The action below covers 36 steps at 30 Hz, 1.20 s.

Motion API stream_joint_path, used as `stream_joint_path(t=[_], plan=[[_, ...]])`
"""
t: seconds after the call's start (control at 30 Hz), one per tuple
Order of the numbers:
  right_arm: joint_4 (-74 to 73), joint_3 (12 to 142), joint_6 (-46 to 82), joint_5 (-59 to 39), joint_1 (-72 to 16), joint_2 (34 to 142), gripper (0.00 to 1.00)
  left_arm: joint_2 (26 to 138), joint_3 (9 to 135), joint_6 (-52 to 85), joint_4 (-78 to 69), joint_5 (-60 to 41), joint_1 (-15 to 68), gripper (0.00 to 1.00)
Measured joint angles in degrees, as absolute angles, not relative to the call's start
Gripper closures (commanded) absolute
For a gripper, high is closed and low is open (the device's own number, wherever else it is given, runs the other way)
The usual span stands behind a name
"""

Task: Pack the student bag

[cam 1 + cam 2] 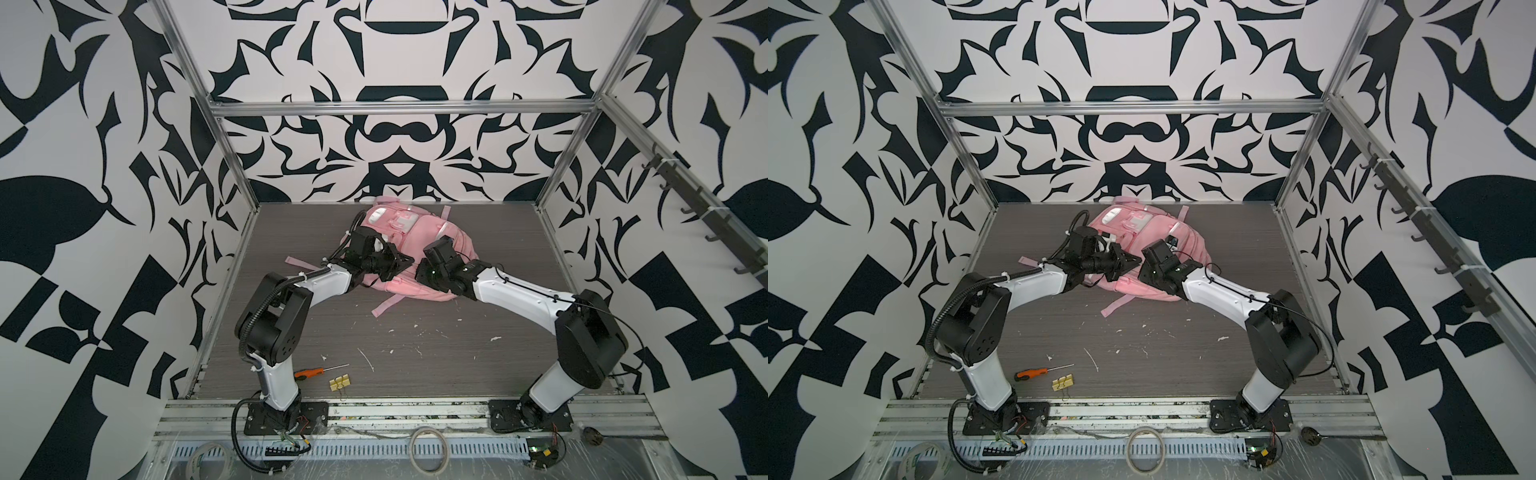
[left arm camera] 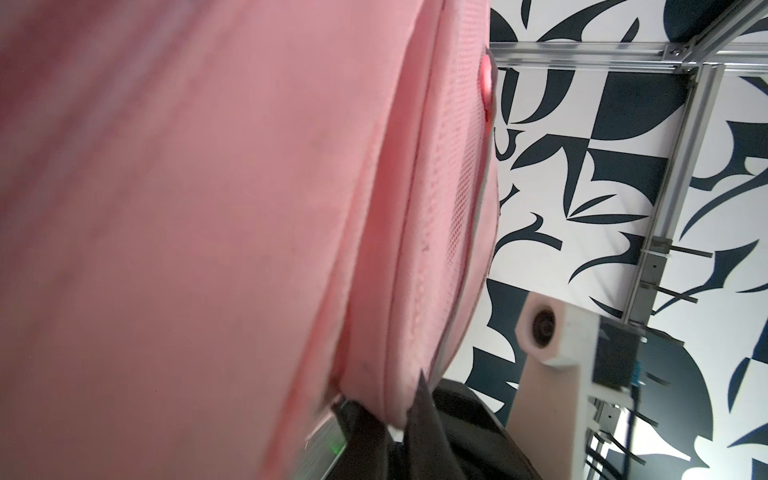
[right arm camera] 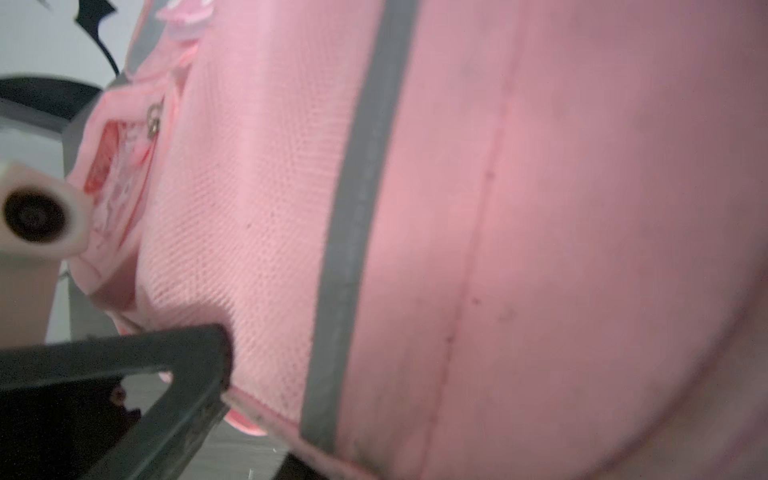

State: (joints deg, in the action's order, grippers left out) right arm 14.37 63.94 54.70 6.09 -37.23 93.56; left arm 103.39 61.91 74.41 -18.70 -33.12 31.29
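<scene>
Clutter at the near edge is slight: a roll of tape (image 1: 428,449) on the front rail, then a screwdriver (image 1: 309,372) and some brass clips (image 1: 340,382) on the grey table (image 1: 457,365). None of these looks like a school thing. No book, case or bottle lies loose in both top views, so I judge the loading to be done, with mostly the closing up left.

Farther back, the student bag (image 1: 415,289) lies slumped at the far middle of the table, close to the back wall, bulging, its straps trailing over the table. The left gripper (image 1: 401,261) reaches its near left side. In the left wrist view the jaws are clamped tight on a fold of the pink seam.

The right gripper (image 1: 420,272) is at the near right side. Its wrist view shows one black finger (image 3: 203,357) dug into the mesh beside a grey stripe (image 3: 357,208). The other finger is hidden, so I cannot tell whether it pinches or only presses.

Beyond that finger a small pocket (image 3: 112,166) gapes, its zip pull (image 3: 153,120) just beside it, so that zip at least seems undone. Whether the main opening is shut I cannot tell.
</scene>
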Motion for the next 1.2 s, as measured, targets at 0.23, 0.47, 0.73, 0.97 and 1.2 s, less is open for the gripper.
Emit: stream_joint_path(t=[0.23,0.47,0.73,0.97,1.2], plan=[[14.4,62.4,52.4,7.3,-37.2,91.4,1.0,103.4,61.9,74.6,-19.3,-33.6,31.6,1.0],[15.7,57.8,44.9,7.1,-37.1,84.5,1.0,101.6,61.9,68.9,-15.7,-37.2,31.2,1.0],[19.3,54.6,33.1,3.2,-31.6,77.1,1.0,97.7,62.0,58.7,-6.4,-38.9,29.5,1.0],[22.7,59.0,18.0,-0.1,-30.9,79.1,1.0,96.4,66.4,47.2,5.2,-38.2,28.5,1.0],[25.7,60.7,7.8,5.4,-32.7,79.6,1.0,93.4,68.7,39.4,15.1,-38.0,24.6,0.2]])
